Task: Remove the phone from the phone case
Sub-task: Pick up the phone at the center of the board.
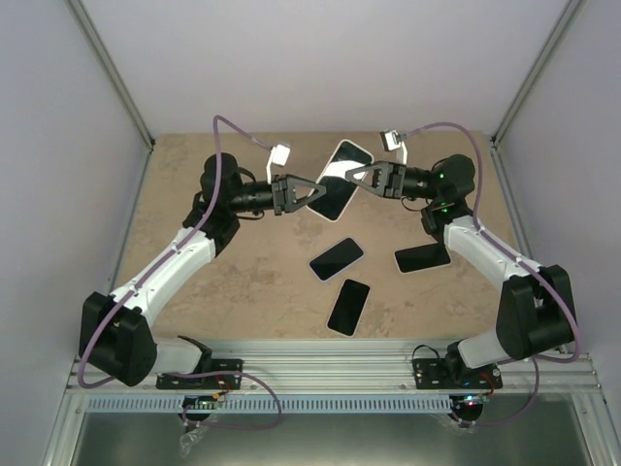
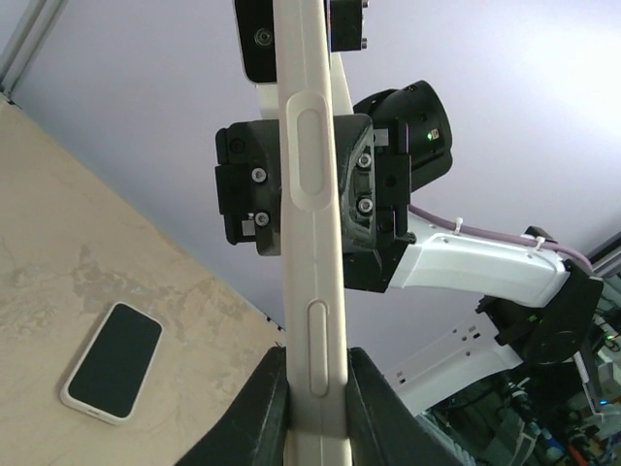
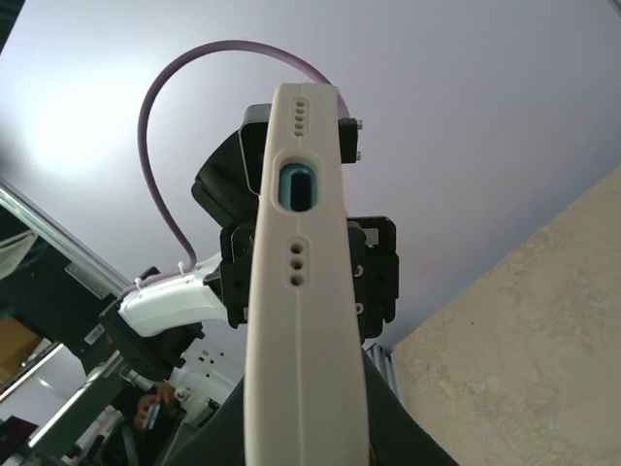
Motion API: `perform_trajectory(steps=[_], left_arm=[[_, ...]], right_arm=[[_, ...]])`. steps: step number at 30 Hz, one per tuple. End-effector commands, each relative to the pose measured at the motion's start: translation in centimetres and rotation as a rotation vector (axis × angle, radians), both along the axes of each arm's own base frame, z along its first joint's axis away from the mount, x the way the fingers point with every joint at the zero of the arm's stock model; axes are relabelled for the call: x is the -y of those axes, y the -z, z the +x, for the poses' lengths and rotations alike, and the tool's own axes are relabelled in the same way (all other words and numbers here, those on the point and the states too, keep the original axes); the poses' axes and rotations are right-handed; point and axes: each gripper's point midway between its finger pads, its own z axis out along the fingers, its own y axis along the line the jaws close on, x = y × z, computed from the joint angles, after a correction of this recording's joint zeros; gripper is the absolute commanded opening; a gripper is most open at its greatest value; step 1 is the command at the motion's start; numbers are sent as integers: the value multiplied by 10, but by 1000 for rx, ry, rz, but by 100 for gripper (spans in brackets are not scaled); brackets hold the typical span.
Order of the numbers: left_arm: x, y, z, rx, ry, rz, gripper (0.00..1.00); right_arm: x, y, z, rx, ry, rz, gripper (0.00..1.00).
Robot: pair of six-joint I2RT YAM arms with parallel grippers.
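My two arms: white shells, black joints.
I see purple cables (image 1: 225, 124) looping over the left arm (image 1: 175, 257) and right arm (image 1: 495, 252) alike, a black triangular left gripper (image 1: 320, 192) and right gripper (image 1: 354, 175), silver screws (image 2: 258, 175) on their mounts, one green light (image 1: 442, 178).
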Motion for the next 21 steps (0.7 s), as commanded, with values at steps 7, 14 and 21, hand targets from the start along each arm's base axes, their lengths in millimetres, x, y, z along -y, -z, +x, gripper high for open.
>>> perform_trajectory(steps=[7,14,21], left_arm=[[-4,-6,-36,208,105,101,0],[-19,37,-61,308,182,315,0],[-33,66,-82,411,250,457,0]], right_arm=[[31,3,0,230,77,-131,60],[46,32,-23,517,24,-467,83],[60,64,-42,565,-74,-649,86]])
